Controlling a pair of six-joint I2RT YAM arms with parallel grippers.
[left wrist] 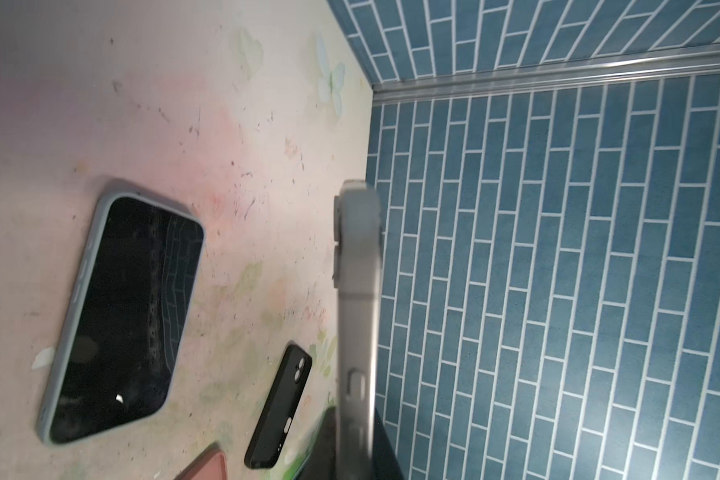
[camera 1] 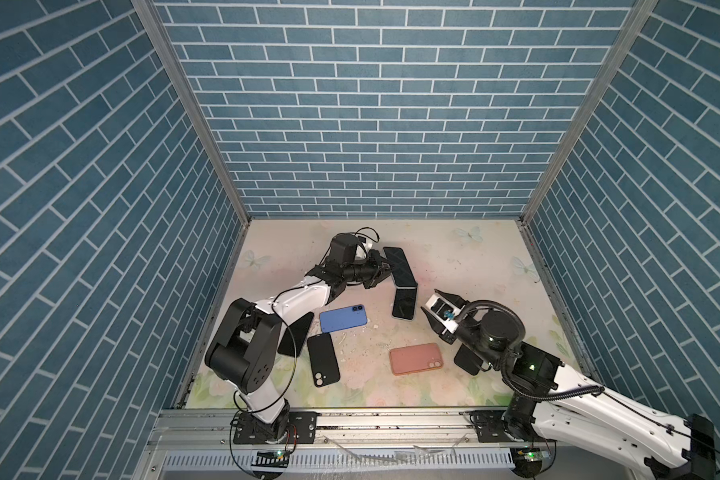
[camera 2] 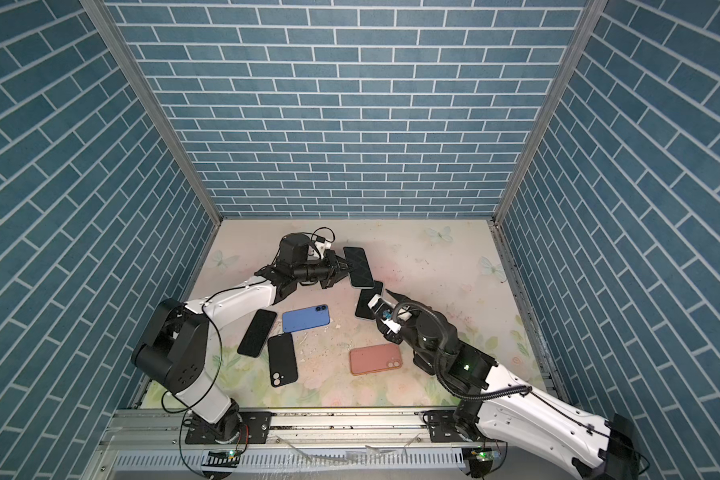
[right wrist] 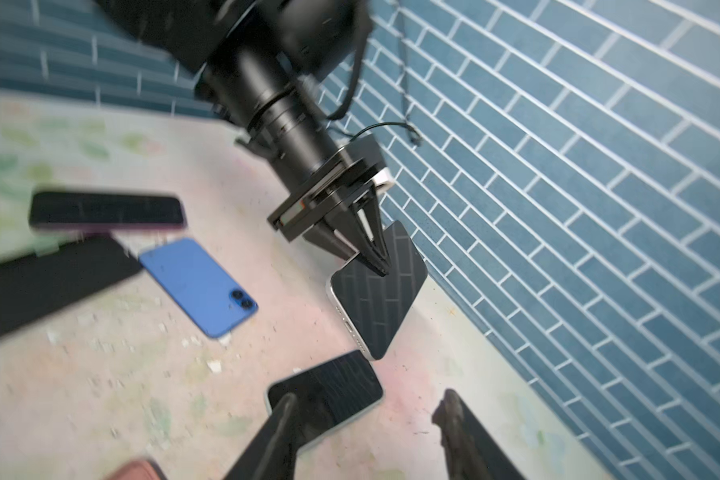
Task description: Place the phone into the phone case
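Near edge of the table: a black case toward the left corner and a salmon case mid-edge, both back up. I can't tell if either is empty, or which one is the target.

Further in, a blue phone lies back up, left of centre. Mid-table there is a cased phone, screen up in a pale shell.

The right hand hovers just beside that cased phone with its jaws spread wide, holding nothing.

Toward the far edge, the left hand is clamped on the phone. It pinches screen and back at one long side and holds the phone off the table, tilted. The phone's lower end hangs right over the cased phone; I can't tell if they touch.

Handling, as a judgement:
- The phone is a stiff slab with a smooth glass face, so it is slippery.
- It is fairly heavy for a pinch this far off-centre and may pivot or slide in the fingers.
- A better hold is across the long edges near the middle.
- A case is likely light and bendy with a tight lip. It would need pinning down, then the phone seated one corner first and the rest pressed in.
- The screen is fragile, so don't drop it.
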